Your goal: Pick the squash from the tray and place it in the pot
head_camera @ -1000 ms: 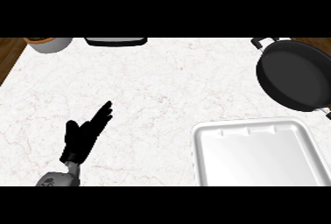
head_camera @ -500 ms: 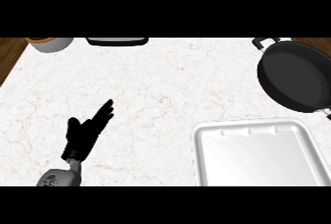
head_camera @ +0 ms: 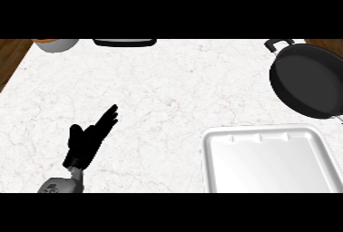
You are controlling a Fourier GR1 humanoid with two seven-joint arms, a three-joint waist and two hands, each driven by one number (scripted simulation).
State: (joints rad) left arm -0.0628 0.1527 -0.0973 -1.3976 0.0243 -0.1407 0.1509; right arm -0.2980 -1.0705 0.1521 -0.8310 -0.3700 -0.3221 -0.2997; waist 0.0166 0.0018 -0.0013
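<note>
- Squash: not to be seen anywhere, so its place and long axis can't be told.
- Tray (head_camera: 216,159), white, at 5 o'clock, cut off at bottom edge.
- Pot (head_camera: 309,84), black, at 2 o'clock, clipped at right edge.
- Left hand (head_camera: 87,142) at 8 o'clock, fingers straight, together, pointing toward 1 o'clock, holding nothing.
- Right hand out of sight.
- Counter (head_camera: 167,90): white marble.

White marble-look counter (head_camera: 174,86) with faint grey-brown veining fills most of view. Dark wood floor (head_camera: 12,59) shows past left edge and at top right corner. Even, soft light; no strong shadows. Walls, windows out of sight.
</note>
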